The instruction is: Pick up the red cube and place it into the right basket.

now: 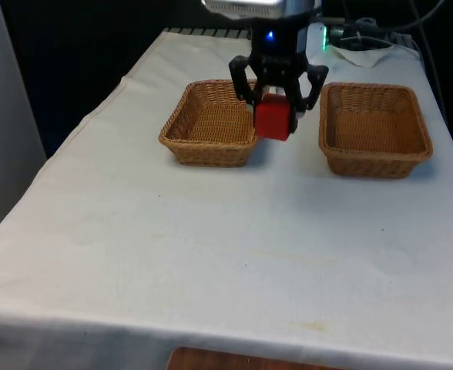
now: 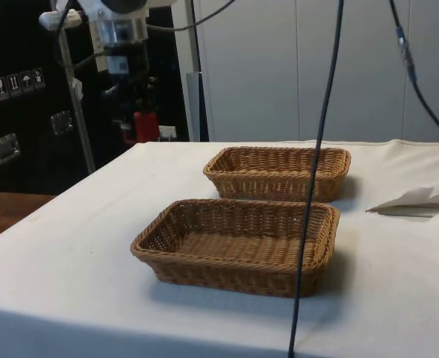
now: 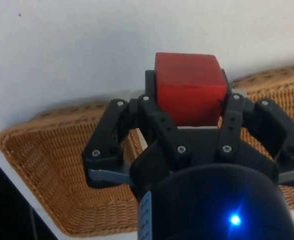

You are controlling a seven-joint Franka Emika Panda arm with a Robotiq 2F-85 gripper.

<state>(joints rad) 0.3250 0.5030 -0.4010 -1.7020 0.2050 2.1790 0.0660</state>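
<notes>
Bare table [image 1: 211,254] lies nearest. Beyond it the claw [image 1: 276,104] holds the red cube [image 1: 273,119] aloft between two baskets. The carry is underway; next it likely must shift toward the front view's right, over the right basket [image 1: 374,129].

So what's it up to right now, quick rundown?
Gripper shut on red cube, lifted off the cloth. Cube hangs between the two baskets. Both baskets empty, nothing in the way.
</notes>
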